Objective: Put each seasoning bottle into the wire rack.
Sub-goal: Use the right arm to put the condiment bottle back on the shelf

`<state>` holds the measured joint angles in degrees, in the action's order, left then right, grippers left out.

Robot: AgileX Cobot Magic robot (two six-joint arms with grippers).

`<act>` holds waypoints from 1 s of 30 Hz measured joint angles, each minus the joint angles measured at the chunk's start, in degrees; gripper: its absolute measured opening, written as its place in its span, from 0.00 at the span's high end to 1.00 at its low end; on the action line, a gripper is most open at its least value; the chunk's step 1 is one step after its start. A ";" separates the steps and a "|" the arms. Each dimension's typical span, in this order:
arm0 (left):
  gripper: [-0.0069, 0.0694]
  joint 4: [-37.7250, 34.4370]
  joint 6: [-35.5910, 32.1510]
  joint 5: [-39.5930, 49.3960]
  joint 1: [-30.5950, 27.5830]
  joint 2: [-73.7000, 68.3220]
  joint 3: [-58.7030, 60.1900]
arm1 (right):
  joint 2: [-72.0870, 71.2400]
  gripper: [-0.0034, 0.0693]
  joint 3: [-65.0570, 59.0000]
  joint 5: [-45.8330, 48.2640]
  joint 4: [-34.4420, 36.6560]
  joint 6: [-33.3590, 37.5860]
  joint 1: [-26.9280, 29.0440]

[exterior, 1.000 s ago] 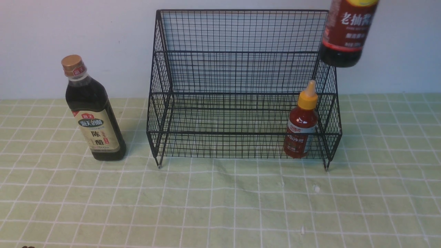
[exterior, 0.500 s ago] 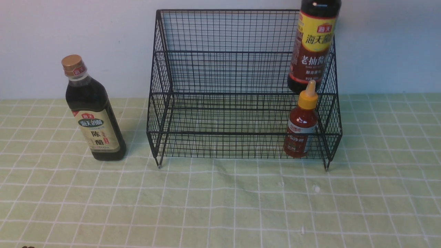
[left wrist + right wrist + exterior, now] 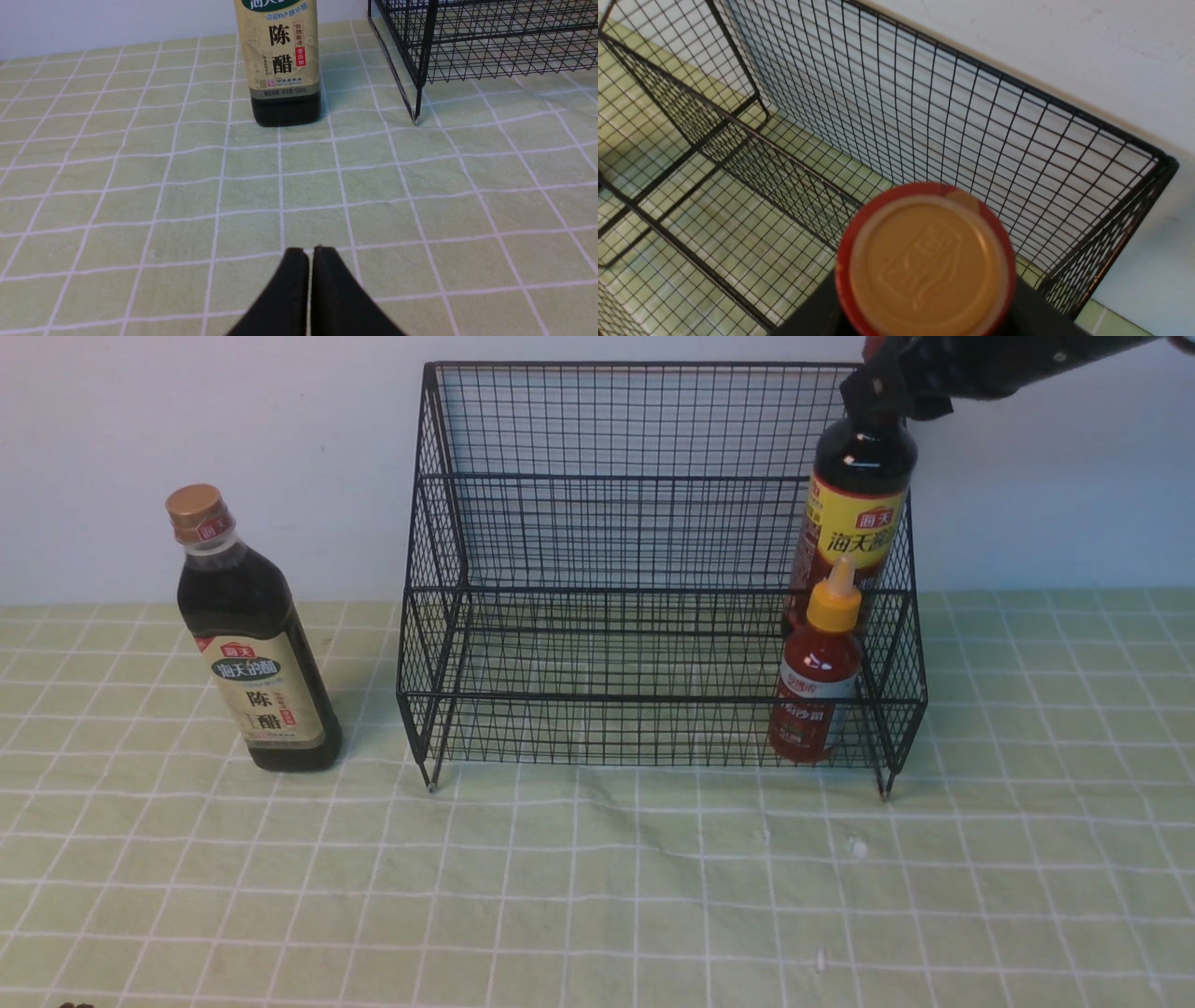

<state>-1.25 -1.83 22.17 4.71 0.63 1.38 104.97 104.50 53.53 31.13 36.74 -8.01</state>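
Clamping maroon-cap bottle [image 3: 854, 523] neck, R gripper [image 3: 887, 392] half apart; L gripper [image 3: 310, 254] together, empty.

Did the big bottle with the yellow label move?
Yes. The yellow-label bottle sank down and leftward, past the wire rack's top rim, into its right back corner.

Tall bottle [image 3: 854, 523] between jaws of my right gripper [image 3: 885, 394], inside rack [image 3: 607, 476], rear tier. Small bottle [image 3: 817, 681] below, front tier. Third bottle [image 3: 282, 60] ahead of my left gripper [image 3: 310, 254], left of rack.

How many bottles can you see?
3. A gold-capped bottle stands left of the wire rack; a yellow-labelled bottle is in its rear right corner; a small red sauce bottle stands in front of it.
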 joint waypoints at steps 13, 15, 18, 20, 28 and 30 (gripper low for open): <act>0.92 0.00 0.00 0.00 0.00 0.00 0.00 | 2.43 0.57 0.33 1.88 -5.05 -0.18 -2.21; 0.92 0.00 0.00 0.00 0.00 0.00 0.00 | 3.32 0.56 0.38 1.76 -4.93 -0.69 -2.26; 0.92 0.00 0.00 0.00 0.00 0.00 0.00 | 3.51 0.56 0.59 1.65 -4.95 -1.83 -2.26; 0.92 0.00 0.00 0.00 0.00 0.00 0.00 | 3.55 0.56 0.70 1.71 -4.95 -2.44 -2.26; 0.92 0.00 0.00 0.00 0.00 0.00 0.00 | 3.20 0.56 0.76 1.89 -5.42 -3.25 -2.26; 0.92 0.00 0.00 0.00 0.00 0.00 0.00 | 2.71 0.54 0.76 2.00 -5.73 -3.97 -2.26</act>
<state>-1.25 -1.83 22.17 4.71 0.63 1.38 107.68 105.25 55.53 25.40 32.77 -10.27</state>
